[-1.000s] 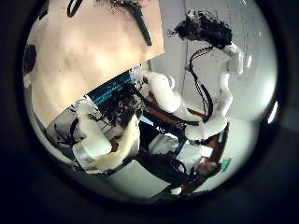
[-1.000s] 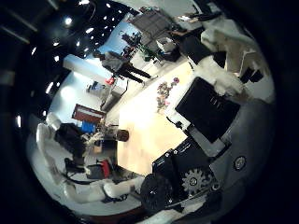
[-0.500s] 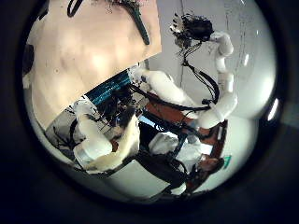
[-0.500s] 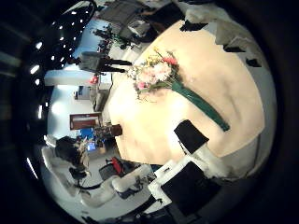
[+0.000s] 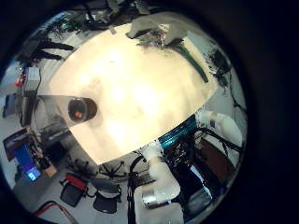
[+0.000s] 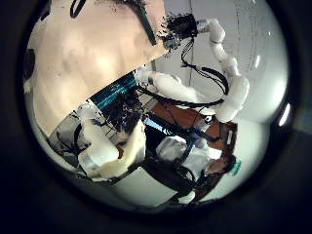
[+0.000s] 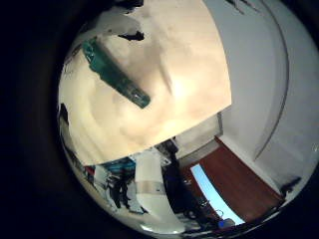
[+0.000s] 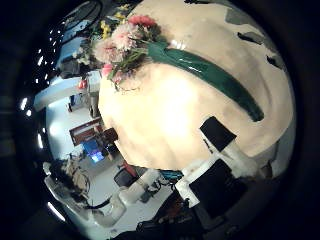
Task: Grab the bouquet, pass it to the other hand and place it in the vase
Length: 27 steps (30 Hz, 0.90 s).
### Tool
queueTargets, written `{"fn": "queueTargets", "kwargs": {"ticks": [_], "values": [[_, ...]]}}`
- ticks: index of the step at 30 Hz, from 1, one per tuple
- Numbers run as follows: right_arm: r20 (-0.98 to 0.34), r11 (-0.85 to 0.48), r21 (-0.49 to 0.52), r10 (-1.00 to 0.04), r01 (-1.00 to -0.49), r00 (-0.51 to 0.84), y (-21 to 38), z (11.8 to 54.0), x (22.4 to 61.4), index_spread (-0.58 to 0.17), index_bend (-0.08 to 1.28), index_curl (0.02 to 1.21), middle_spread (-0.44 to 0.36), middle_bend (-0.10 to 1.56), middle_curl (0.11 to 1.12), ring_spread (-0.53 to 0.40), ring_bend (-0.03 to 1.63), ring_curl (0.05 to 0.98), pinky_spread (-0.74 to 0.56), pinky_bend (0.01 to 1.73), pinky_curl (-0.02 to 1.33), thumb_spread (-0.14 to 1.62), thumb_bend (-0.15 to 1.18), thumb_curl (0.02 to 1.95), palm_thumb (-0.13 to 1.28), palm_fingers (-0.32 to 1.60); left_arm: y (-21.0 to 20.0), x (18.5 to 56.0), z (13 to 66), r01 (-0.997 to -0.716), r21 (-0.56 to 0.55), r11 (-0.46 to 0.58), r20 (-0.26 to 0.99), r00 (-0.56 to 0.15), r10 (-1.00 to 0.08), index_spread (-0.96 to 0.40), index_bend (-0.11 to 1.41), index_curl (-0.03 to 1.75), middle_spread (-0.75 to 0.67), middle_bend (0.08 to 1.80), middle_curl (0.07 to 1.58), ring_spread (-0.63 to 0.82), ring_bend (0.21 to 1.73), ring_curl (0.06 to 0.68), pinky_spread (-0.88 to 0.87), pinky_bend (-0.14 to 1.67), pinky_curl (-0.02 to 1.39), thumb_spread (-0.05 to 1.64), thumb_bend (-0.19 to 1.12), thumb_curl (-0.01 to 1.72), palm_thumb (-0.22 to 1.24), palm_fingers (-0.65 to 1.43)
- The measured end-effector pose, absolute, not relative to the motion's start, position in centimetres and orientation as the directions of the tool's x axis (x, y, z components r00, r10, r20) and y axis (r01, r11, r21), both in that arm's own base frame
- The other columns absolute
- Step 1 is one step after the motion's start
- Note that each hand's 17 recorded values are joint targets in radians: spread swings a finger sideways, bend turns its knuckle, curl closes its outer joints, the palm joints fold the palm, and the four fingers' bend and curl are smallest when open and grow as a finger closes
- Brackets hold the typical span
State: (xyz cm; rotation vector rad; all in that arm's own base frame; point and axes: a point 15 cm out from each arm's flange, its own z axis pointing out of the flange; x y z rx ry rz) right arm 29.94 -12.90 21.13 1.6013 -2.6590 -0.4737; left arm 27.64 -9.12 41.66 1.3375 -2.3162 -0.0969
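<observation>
One bouquet lies near the bench edge, one vase well apart; the right robot hand hovers, fingers relaxed.

A pale tabletop fills most of this view. On it lies a long wrapped stem, set at a slant, one end near the table's middle. Dark bits of the hand's own fingers poke in just beside the stem's far end. Past the table edge stands a white arm, and beyond that a brown cabinet against a pale wall.
</observation>
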Motion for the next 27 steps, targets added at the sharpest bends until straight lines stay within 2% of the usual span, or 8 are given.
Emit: {"fn": "queueTargets", "kwargs": {"ticks": [5, 8, 13, 20, 27], "values": [[-0.141, 0.445, 0.230, -0.865, -0.865, -0.482, -12.8, 19.7, 31.1, -0.128, 0.15, 0.38, 0.030, 0.58, 0.40, -0.115, 1.11, 0.361, -0.05, 1.18, 0.33, 1.00, -0.02, 0.58, 0.89, 0.25, -9.3, 27.6, 41.5, -0.801, 0.292, 0.523, 0.353, -0.418, -0.837, 0.12, 0.18, 0.34, 0.48, 0.19, 0.30, 0.60, 0.50, 0.215, 0.64, 0.44, 0.17, 1.09, -0.02, 0.32, 0.40, 0.03], [-0.134, 0.449, 0.257, -0.860, -0.856, -0.492, -12.0, 17.6, 30.1, -0.115, 0.16, 0.36, 0.004, 0.59, 0.42, -0.166, 1.15, 0.375, -0.15, 1.23, 0.33, 1.00, -0.02, 0.57, 0.88, 0.30, -9.3, 27.7, 41.4, -0.803, 0.297, 0.517, 0.352, -0.411, -0.841, 0.12, 0.18, 0.34, 0.48, 0.19, 0.30, 0.60, 0.50, 0.215, 0.64, 0.44, 0.17, 1.09, -0.02, 0.32, 0.40, 0.03], [-0.116, 0.452, 0.280, -0.860, -0.847, -0.497, -11.1, 14.9, 28.6, -0.123, 0.18, 0.37, -0.013, 0.61, 0.44, -0.202, 1.16, 0.387, -0.24, 1.24, 0.32, 1.00, -0.02, 0.57, 0.88, 0.33, -9.1, 27.7, 41.3, -0.805, 0.302, 0.512, 0.346, -0.408, -0.845, 0.12, 0.18, 0.34, 0.48, 0.19, 0.30, 0.60, 0.50, 0.215, 0.64, 0.44, 0.17, 1.09, -0.02, 0.31, 0.40, 0.03], [-0.112, 0.466, 0.231, -0.859, -0.854, -0.499, -11.9, 14.8, 29.6, -0.140, 0.19, 0.38, -0.036, 0.61, 0.46, -0.226, 1.16, 0.392, -0.29, 1.25, 0.30, 1.01, -0.02, 0.57, 0.87, 0.37, -9.2, 27.8, 41.3, -0.808, 0.305, 0.504, 0.342, -0.402, -0.850, 0.12, 0.18, 0.34, 0.48, 0.19, 0.30, 0.60, 0.50, 0.215, 0.64, 0.44, 0.17, 1.09, -0.02, 0.31, 0.40, 0.03], [-0.114, 0.483, 0.232, -0.849, -0.844, -0.517, -12.8, 14.7, 29.3, -0.159, 0.19, 0.40, -0.056, 0.61, 0.48, -0.240, 1.14, 0.394, -0.32, 1.25, 0.28, 1.02, -0.02, 0.56, 0.86, 0.40, -9.3, 27.9, 41.3, -0.806, 0.308, 0.505, 0.342, -0.402, -0.849, 0.12, 0.18, 0.35, 0.48, 0.19, 0.30, 0.60, 0.50, 0.216, 0.64, 0.45, 0.17, 1.09, -0.02, 0.31, 0.40, 0.03]]}}
